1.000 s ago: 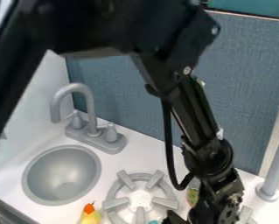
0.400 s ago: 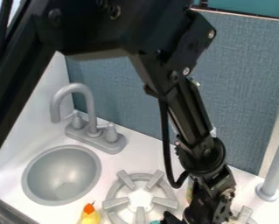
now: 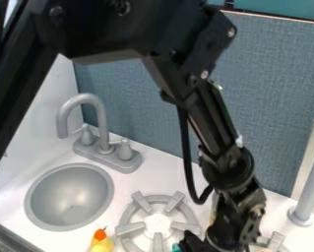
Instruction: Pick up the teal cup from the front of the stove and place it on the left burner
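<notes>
The arm point(image 3: 209, 118) has shifted sinkward, bringing the claw point(image 3: 210, 244) nearer the stove burner point(image 3: 129, 229); I cannot tell its opening or hold.

no readable text, no labels, no numbers
</notes>
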Tool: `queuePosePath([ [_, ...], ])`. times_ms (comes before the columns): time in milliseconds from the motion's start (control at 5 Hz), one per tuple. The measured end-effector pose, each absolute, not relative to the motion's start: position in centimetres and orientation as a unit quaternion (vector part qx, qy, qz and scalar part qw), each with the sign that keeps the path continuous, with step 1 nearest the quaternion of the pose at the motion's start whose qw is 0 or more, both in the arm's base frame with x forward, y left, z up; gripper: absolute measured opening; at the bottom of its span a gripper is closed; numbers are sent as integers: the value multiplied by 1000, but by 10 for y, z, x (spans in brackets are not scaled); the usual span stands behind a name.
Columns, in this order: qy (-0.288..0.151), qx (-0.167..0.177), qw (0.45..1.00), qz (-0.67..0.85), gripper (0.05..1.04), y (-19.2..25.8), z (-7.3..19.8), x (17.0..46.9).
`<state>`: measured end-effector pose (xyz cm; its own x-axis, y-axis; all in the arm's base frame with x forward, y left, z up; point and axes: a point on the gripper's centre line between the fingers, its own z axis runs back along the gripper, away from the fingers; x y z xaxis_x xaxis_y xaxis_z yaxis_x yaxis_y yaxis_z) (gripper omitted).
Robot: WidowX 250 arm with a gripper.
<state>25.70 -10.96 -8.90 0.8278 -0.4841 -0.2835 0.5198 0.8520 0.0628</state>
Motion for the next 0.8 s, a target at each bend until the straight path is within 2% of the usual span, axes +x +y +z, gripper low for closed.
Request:
queuePosePath([
  [200, 117, 75, 961, -240, 111, -100, -69, 268],
  [600, 63, 67, 981, -172, 111, -72, -27, 294],
  [800, 56, 75, 984, -149, 111, -58, -24, 303],
])
